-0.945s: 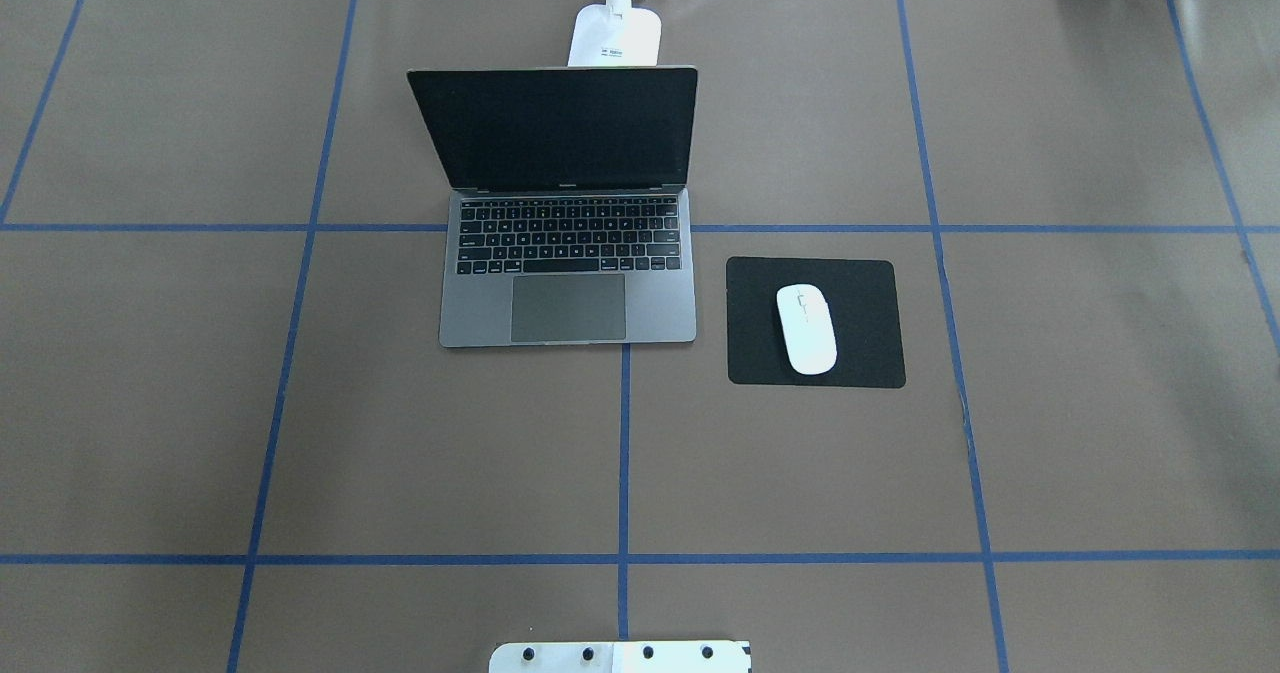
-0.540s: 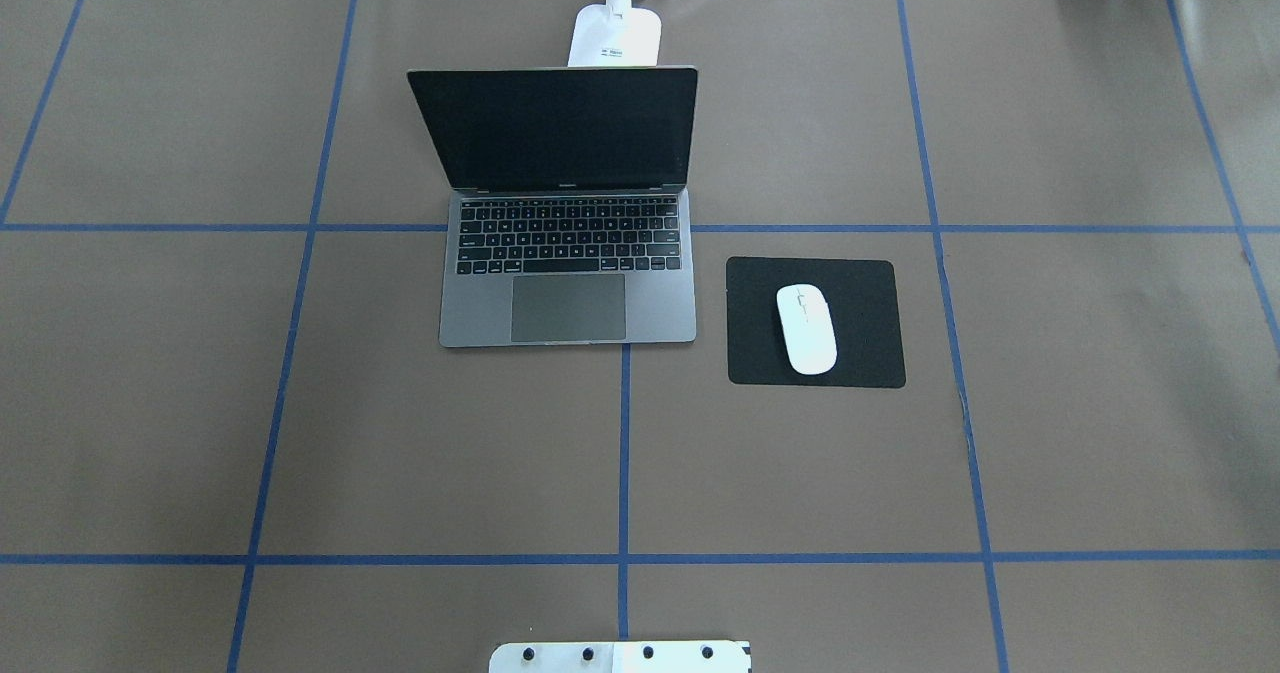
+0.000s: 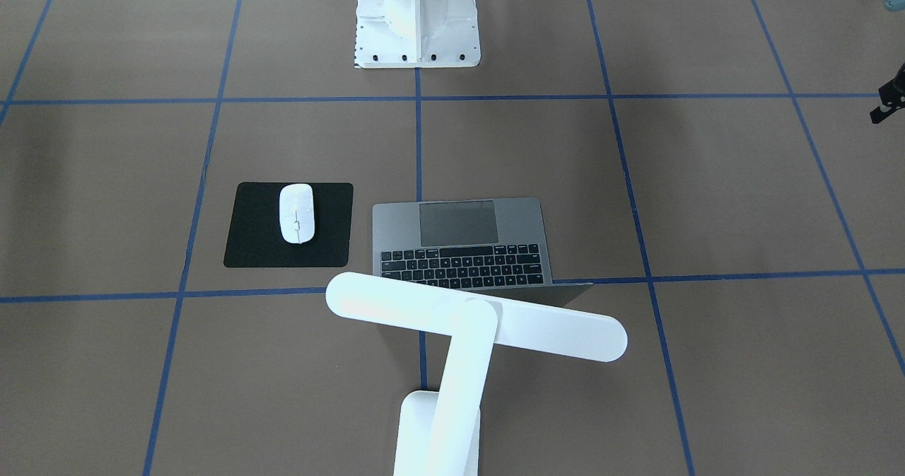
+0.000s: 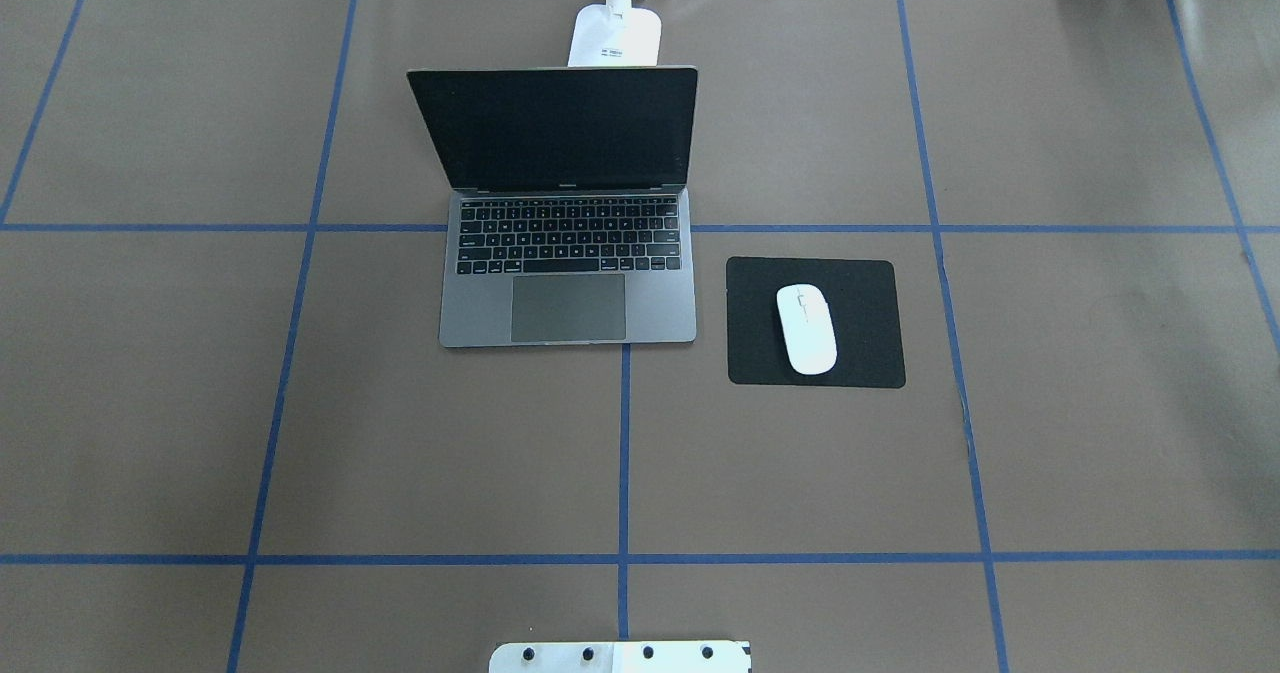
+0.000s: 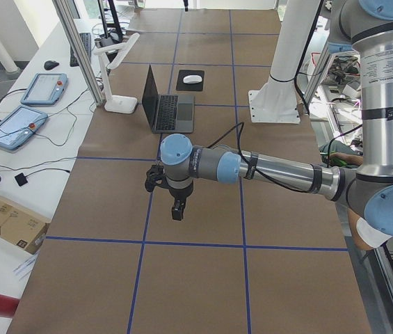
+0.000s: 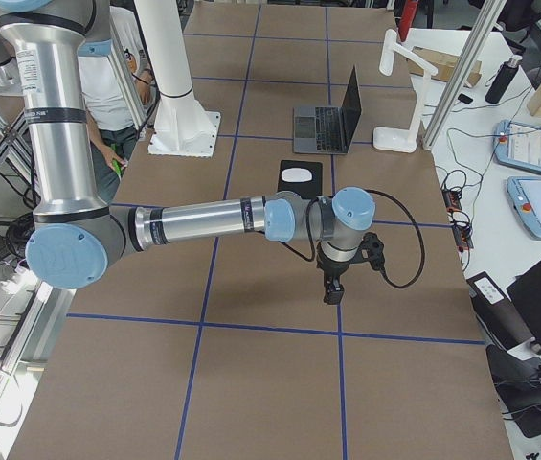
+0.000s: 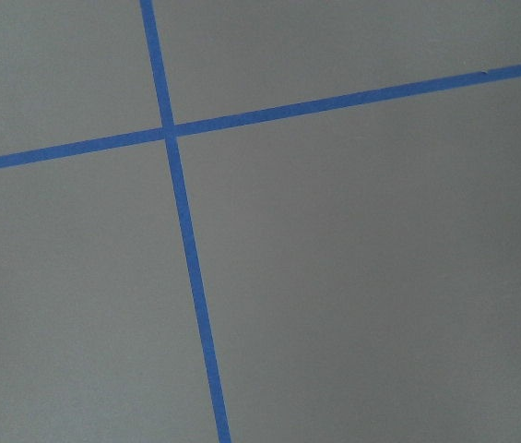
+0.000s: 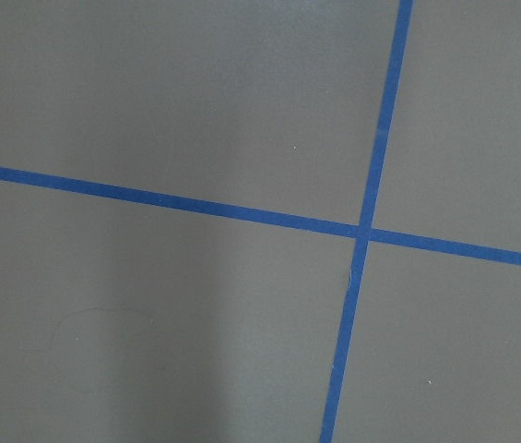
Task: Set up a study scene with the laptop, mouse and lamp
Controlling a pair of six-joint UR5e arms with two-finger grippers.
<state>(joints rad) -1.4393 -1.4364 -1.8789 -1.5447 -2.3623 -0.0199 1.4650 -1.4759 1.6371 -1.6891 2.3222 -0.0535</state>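
Note:
The grey laptop (image 4: 655, 303) stands open at the table's far centre, its screen dark. Right of it the white mouse (image 4: 806, 328) lies on a black mouse pad (image 4: 865, 293). Behind the laptop's lid stands the white lamp (image 4: 617, 35), and its bar head (image 3: 551, 334) stands up behind the lid. My left gripper (image 5: 176, 211) points down over bare table, far to the left of the laptop. My right gripper (image 6: 332, 290) points down to the right of the mouse pad. I cannot tell whether either is open or shut. Both wrist views show only brown paper and blue tape.
The robot's white bolted pedestal (image 3: 417, 37) stands at the near-centre edge. Past the table's far edge lie two teach pendants (image 5: 15, 125), a cardboard box (image 5: 8, 223) and cables. A person (image 6: 107, 105) stands behind the robot.

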